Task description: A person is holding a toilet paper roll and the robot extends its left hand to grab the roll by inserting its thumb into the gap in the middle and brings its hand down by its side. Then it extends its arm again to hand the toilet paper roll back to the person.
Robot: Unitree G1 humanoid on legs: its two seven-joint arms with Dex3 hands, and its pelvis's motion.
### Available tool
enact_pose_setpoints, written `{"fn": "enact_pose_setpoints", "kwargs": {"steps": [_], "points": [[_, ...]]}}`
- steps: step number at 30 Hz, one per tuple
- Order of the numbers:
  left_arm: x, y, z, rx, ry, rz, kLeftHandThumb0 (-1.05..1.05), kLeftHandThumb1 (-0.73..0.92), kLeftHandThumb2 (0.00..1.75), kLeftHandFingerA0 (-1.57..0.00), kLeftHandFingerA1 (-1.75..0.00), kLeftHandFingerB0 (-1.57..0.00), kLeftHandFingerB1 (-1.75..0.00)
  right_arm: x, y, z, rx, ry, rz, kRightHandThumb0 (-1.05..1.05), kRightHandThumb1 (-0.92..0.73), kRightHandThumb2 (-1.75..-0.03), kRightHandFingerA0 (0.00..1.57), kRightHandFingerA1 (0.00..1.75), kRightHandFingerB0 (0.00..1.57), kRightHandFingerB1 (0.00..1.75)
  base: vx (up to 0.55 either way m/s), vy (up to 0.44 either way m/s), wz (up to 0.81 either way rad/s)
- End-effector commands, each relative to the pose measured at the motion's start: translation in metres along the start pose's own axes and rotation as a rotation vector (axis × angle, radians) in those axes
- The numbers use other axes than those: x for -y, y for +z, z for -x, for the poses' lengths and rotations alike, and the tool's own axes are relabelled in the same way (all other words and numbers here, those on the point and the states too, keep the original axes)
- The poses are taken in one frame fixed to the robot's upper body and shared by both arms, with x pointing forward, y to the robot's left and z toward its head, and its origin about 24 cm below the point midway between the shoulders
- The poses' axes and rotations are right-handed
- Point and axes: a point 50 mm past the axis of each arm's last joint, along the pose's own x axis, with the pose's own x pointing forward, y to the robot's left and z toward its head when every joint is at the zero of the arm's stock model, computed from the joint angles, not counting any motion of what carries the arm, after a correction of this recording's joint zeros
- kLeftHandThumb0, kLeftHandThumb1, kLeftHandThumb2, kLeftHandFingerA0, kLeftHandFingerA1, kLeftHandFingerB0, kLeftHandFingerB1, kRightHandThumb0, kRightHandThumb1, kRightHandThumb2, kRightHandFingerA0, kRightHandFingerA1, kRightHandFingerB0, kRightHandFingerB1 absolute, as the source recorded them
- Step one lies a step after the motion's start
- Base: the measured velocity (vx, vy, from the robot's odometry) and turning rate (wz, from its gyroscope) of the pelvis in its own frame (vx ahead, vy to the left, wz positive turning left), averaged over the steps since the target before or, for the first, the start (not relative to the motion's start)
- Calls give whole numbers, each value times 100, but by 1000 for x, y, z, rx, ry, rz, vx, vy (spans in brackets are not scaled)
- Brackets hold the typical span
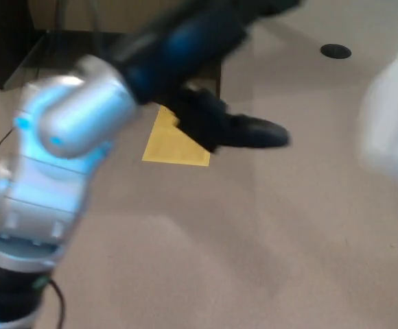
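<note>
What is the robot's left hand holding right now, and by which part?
Nothing. The left hand is away from the toilet paper roll, which is a white blur at the right edge, with bare floor between them.
</note>
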Motion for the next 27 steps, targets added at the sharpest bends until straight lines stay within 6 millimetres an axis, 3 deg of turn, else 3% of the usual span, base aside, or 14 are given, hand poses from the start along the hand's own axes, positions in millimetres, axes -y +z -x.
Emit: {"fn": "enact_pose_setpoints", "kwargs": {"steps": [1, 2, 3, 4, 5, 8, 9, 18, 21, 22, 23, 24, 25, 27], "points": [[-16, -5, 22, 6, -77, 121, -54, 32, 77, 0, -20, 0, -17, 17, -18, 7, -38, -56, -21, -34, -58, -58, 81, 58, 26, 30, 0, 0, 0], [-15, -14, 41, -9, -56, 205, -50, 30, 75, 0, -21, 0, -22, 19, -23, 9, -43, -58, -21, -26, -42, -90, 72, 73, 12, 48, 0, 0, 0], [-11, -22, 58, -34, -38, 257, -52, 32, 75, 0, -22, 0, -20, 19, -26, 11, -47, -58, -20, -26, -42, -90, 72, 73, 12, 48, 0, 0, 0], [-7, -27, 68, -52, -21, 296, -50, 32, 74, 0, -22, 0, -23, 20, -28, 12, -53, -62, -23, -34, -59, -58, 81, 57, 26, 30, 0, 0, 0], [0, -36, 86, -85, 17, 324, -49, 32, 75, -4, -34, 0, -27, 20, -31, 13, -59, -63, -26, -26, -41, -90, 71, 72, 12, 48, 0, 0, 0], [21, -55, 130, -187, 90, 437, -46, 32, 73, -2, -40, -2, -24, 18, -36, 16, -65, -52, -44, -26, -41, -90, 72, 73, 12, 48, 0, 0, 0], [26, -62, 143, -234, 117, 431, -48, 32, 75, -7, -45, 0, -24, 18, -35, 16, -65, -52, -44, -34, -58, -58, 80, 59, 26, 30, 0, 0, 0], [108, -119, 292, -822, 298, 490, -47, 34, 69, -11, -43, -1, -28, 14, -42, 19, -103, -49, -47, -34, -58, -58, 80, 54, 26, 30, 0, 0, 0], [129, -124, 323, -943, 318, 518, -29, 18, 79, -2, -49, 0, -48, 11, -49, 23, -116, -49, -34, -35, -58, -58, 81, 55, 26, 30, 0, 0, 0], [141, -127, 337, -1027, 317, 529, -59, 38, 67, -11, -39, -6, -29, 13, -49, 22, -122, -53, -42, -35, -58, -58, 80, 57, 26, 30, 0, 0, 0], [150, -129, 347, -1093, 333, 546, -30, 18, 80, -1, -48, 0, -48, 15, -47, 22, -119, -56, -35, -35, -59, -58, 80, 56, 25, 30, 0, 0, 0], [158, -128, 359, -1134, 346, 556, -28, 22, 80, -3, -50, 0, -48, 13, -48, 22, -117, -54, -31, -34, -59, -58, 80, 56, 25, 30, 0, 0, 0], [168, -125, 375, -1194, 358, 580, -52, 35, 63, -5, -37, -9, -29, 9, -49, 23, -120, -44, -32, -33, -59, -58, 80, 54, 25, 30, 0, 0, 0], [181, -120, 389, -1273, 382, 611, -43, 42, 55, -11, -33, -12, -24, 6, -50, 24, -119, -38, -38, -34, -59, -58, 79, 54, 25, 30, 0, 0, 0]]}}
